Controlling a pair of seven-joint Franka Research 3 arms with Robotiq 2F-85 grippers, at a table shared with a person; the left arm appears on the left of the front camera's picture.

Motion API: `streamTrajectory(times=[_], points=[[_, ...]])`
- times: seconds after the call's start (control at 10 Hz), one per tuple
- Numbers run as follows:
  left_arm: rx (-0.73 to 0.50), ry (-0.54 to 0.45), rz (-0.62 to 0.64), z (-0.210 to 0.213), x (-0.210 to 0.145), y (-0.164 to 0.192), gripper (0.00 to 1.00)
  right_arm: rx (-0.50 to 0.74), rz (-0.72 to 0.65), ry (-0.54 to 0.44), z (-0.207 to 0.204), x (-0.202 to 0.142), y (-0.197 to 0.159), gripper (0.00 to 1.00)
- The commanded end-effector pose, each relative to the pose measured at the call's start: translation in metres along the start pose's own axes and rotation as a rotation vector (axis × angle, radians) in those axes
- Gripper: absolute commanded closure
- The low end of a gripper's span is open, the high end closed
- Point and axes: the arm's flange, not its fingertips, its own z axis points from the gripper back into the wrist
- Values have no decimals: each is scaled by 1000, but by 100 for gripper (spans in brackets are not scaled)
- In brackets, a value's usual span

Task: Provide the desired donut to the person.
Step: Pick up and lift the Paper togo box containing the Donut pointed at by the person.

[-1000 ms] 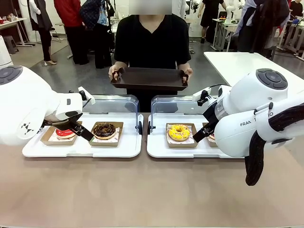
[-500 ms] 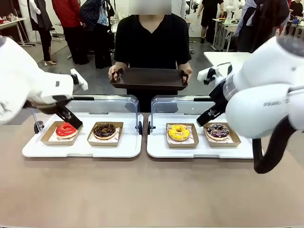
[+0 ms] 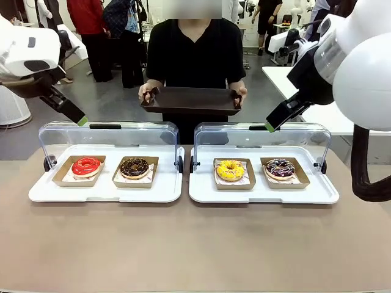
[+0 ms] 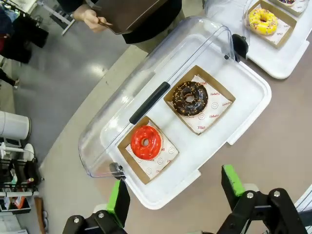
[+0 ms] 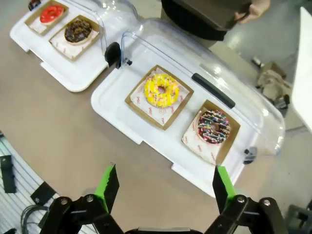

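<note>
Donuts first: four of them sat uncovered on the table [image 3: 195, 244], and I honestly couldn't tell which one was the desired one. Going left to right in the front view: the left gripper [image 3: 81, 121] hung up high at about 10 o'clock from the table's middle, jaws spread as wide as they go with nothing between them. Straight down at 6 o'clock from it was the red donut [image 3: 85, 165], and at roughly 4 o'clock the chocolate donut [image 3: 134, 166]. Each was on its own cardboard square [image 3: 63, 178] on the left white tray [image 3: 104, 194], with the clear lid [image 3: 140, 135] swung back behind them. At 12 o'clock across the table the person [image 3: 195, 55] held a dark serving tray [image 3: 191, 101] by both ends, so no pointing, no hint. Then came the right white tray [image 3: 263, 196] with the yellow donut [image 3: 230, 169] and the sprinkled donut [image 3: 280, 168]. The right gripper [image 3: 269, 127] hovered above those, also wide open and empty; the sprinkled one sat near 6 o'clock below it, the yellow one around 7 o'clock.

So my read: the whole next move turned on which side the pick was. Red or chocolate would be the left arm's job, yellow or sprinkled the right arm's, since each arm was plainly nearer its own pair. Donuts are round, so there was no long axis to line up on. The cardboard squares looked like the better thing to grab, and those offer straight edges.
</note>
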Motion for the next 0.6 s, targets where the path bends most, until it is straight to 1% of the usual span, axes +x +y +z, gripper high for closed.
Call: streamTrajectory(times=[0.0, 0.4, 0.5], points=[[-4, 7, 0, -5, -1, -1, 0, 15, -12, -8, -9, 0, -4, 0], [-4, 7, 0, -5, -1, -1, 0, 15, -12, -8, -9, 0, -4, 0], [-3, 6, 0, -3, -1, 0, 0, 4, -8, 7, -4, -1, -3, 0]])
